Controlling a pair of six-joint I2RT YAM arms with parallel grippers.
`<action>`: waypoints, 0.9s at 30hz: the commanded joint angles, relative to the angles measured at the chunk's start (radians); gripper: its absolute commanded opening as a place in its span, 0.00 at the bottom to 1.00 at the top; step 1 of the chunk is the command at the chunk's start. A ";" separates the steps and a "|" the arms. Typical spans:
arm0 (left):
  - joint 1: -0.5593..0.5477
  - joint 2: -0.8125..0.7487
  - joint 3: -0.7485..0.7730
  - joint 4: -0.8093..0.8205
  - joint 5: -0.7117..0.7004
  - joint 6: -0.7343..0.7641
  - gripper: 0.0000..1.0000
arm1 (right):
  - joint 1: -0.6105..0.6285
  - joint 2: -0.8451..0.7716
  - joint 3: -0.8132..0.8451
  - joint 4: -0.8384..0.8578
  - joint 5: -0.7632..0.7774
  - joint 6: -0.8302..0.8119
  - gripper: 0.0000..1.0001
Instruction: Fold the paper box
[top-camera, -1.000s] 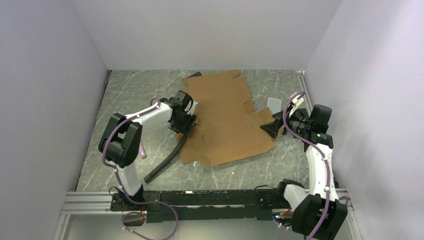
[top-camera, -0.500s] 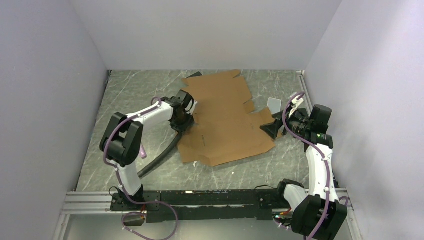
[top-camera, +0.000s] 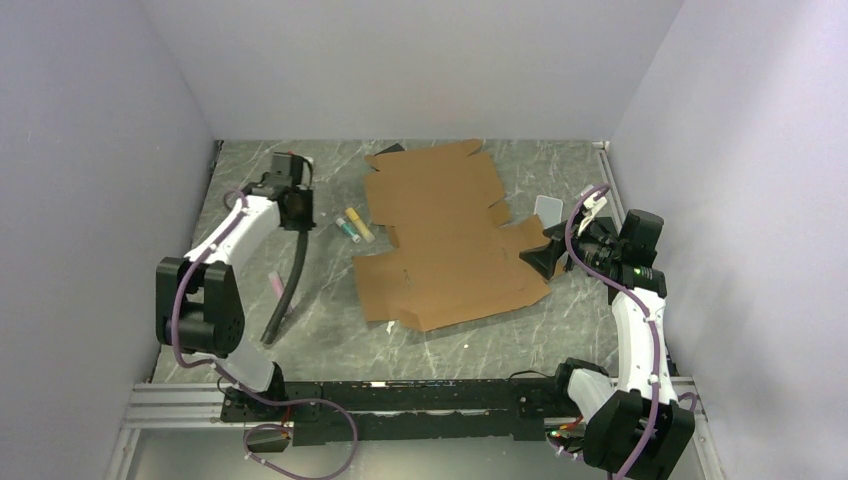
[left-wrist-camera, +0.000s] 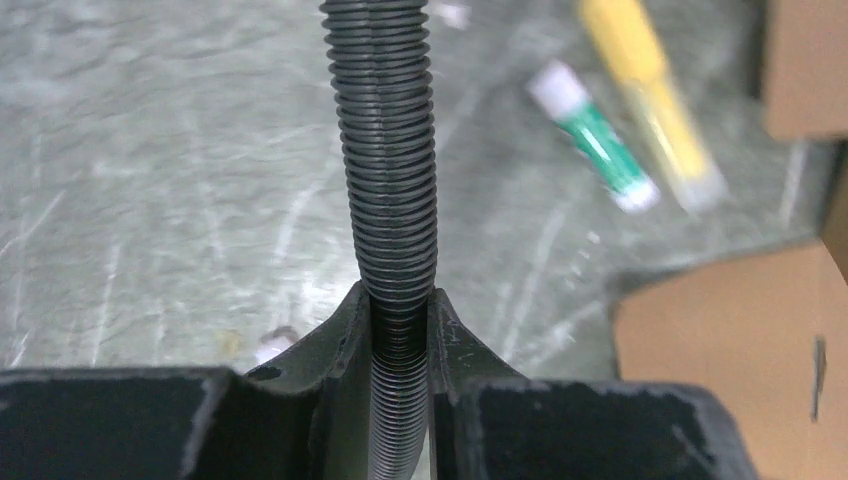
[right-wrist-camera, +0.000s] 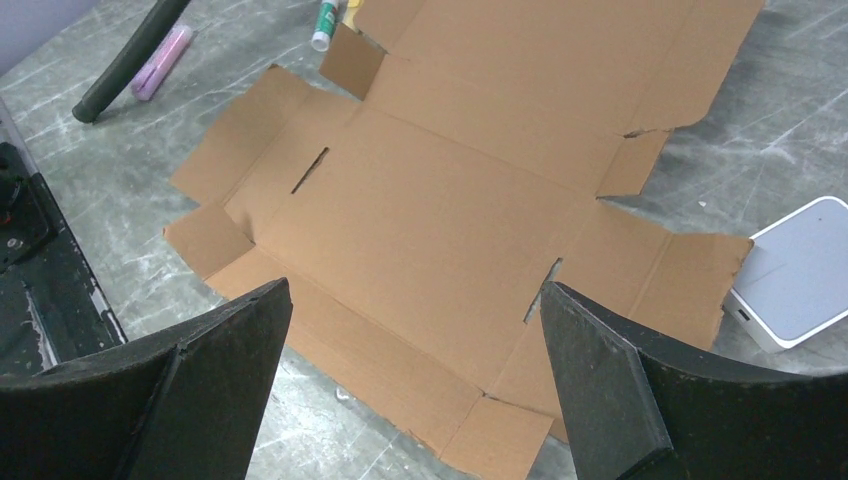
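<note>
Nearest to us on the table (top-camera: 500, 340) lies the free end of a black ribbed hose (top-camera: 285, 300), with a small pink stick (top-camera: 272, 283) just beside it. Next comes the paper box (top-camera: 450, 240), lying completely flat and unfolded in the middle of the table. No flap is raised, its near edge faces the arm bases, and its far flaps reach almost to the back wall. The right claw (right-wrist-camera: 415, 285) hovers at the box's right side flap with its jaws spread as wide as they go and nothing between them. We cannot tell whether it touches the cardboard. A white container (right-wrist-camera: 800, 270) sits just beside that flap. Farther back and to the left, well apart from the box, the left claw (left-wrist-camera: 400, 310) is pinched narrowly around the upper end of the hose. A green-and-white stick (left-wrist-camera: 595, 140) and a yellow stick (left-wrist-camera: 650, 110) lie between it and the cardboard.

We judge the sheet to be light, thin and stiff across its panels, willing to bend only along its creases. Lying flush on smooth stone, it will likely slide rather than lift if pushed. We would take a side flap by its free edge, close to a crease, with the other claw pinning the centre panel, so the hose should be put down first
</note>
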 joint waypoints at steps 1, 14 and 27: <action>0.165 0.026 0.050 0.055 0.012 -0.092 0.11 | 0.008 -0.017 0.030 0.019 -0.039 -0.019 1.00; 0.488 0.213 0.163 0.042 0.106 -0.123 0.35 | 0.029 -0.019 0.031 0.013 -0.054 -0.018 1.00; 0.493 0.014 0.118 0.090 0.310 -0.110 0.72 | 0.035 -0.015 0.036 -0.003 -0.043 -0.040 1.00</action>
